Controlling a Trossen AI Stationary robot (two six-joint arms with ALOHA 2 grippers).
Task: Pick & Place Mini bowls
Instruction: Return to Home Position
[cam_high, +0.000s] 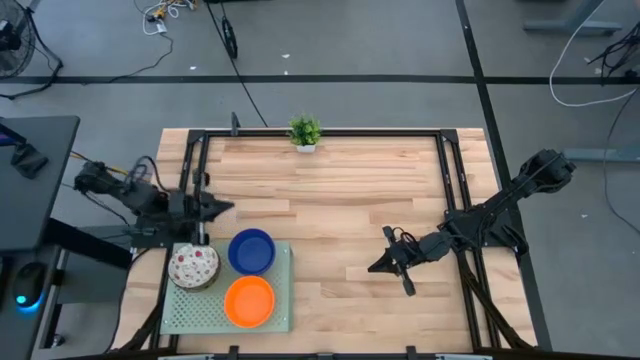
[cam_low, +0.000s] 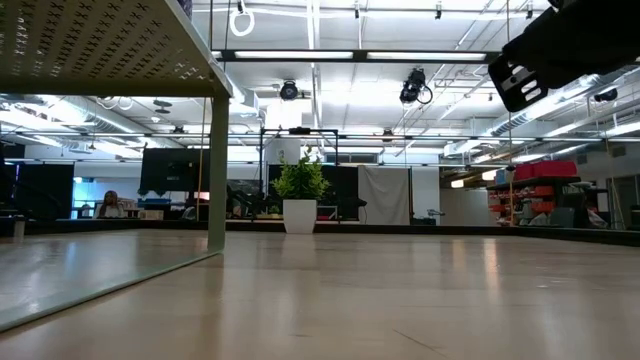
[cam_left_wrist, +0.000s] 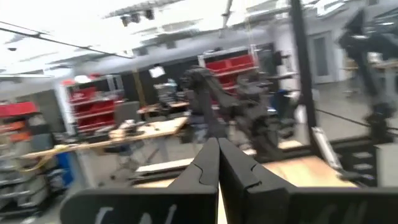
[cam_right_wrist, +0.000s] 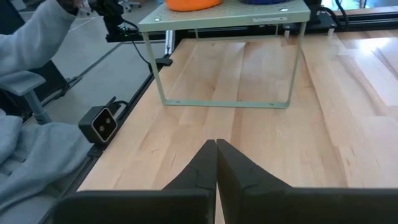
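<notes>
Three mini bowls sit by their bases on a pale green perforated tray at the table's near left. One is white with red speckles, one is dark blue and one is orange. The tray stands raised on thin legs. My left gripper is shut and empty, just beyond the tray's far edge and above the table. My right gripper is shut and empty, over the bare wood to the right of the tray. Its wrist view shows its tips pointing at the tray.
A small potted plant stands at the middle of the far edge. A black frame runs round the tabletop. A person's grey sleeve and a small camera show beside the table's near edge. Bare wood lies between tray and right gripper.
</notes>
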